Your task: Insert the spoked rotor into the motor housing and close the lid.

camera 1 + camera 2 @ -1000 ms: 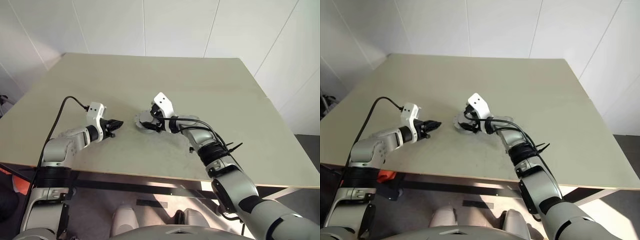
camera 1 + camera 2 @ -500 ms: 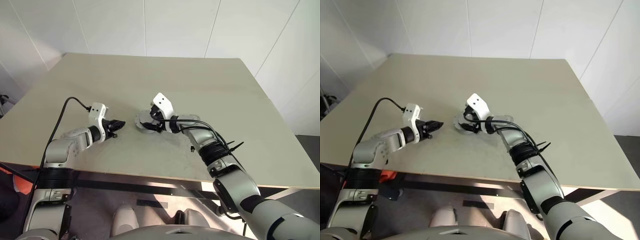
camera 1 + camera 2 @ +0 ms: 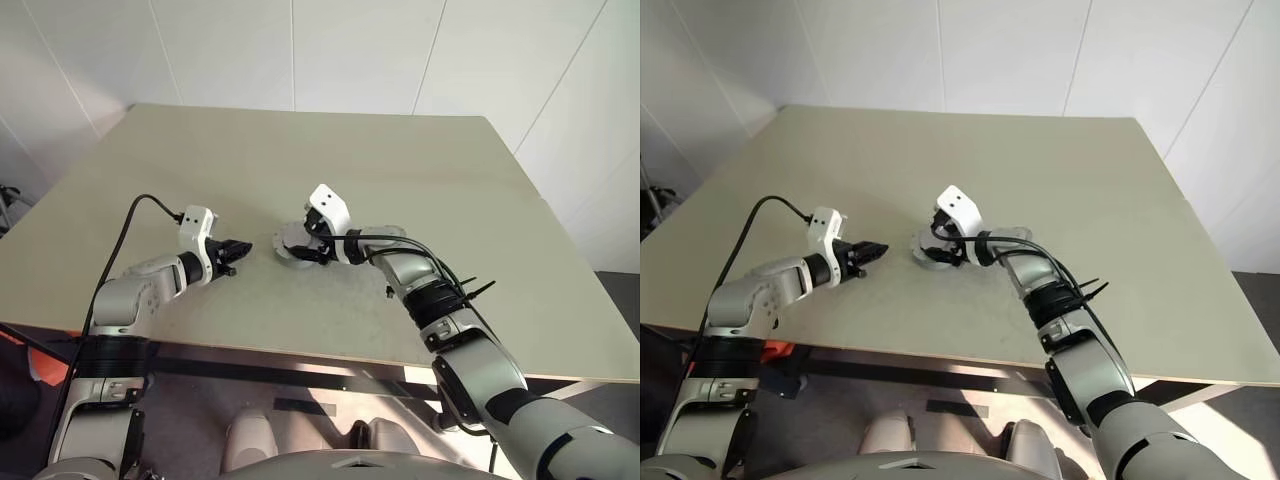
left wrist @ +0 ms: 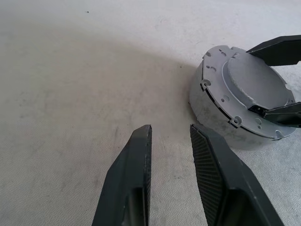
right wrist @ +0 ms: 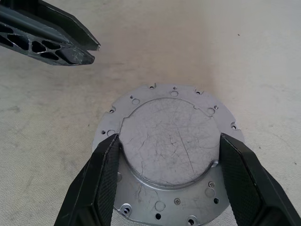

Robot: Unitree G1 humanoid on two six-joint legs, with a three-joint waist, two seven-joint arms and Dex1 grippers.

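Observation:
The silver-grey lid (image 5: 169, 141) lies on top of the round motor housing (image 4: 211, 113) near the middle of the table. A thin dark gap shows between lid and housing on one side. My right gripper (image 5: 170, 139) reaches down over it, and both fingers press against the raised centre disc, so it is shut on the lid. Just left of the housing and apart from it, my left gripper (image 4: 170, 127) hovers low over the table. Its fingers stand a little apart with nothing between them. The spoked rotor is hidden.
The beige table (image 3: 400, 170) stretches wide behind and to both sides of the housing. Its front edge runs close below both arms. A black cable (image 3: 120, 235) loops from my left wrist over the table's front left part.

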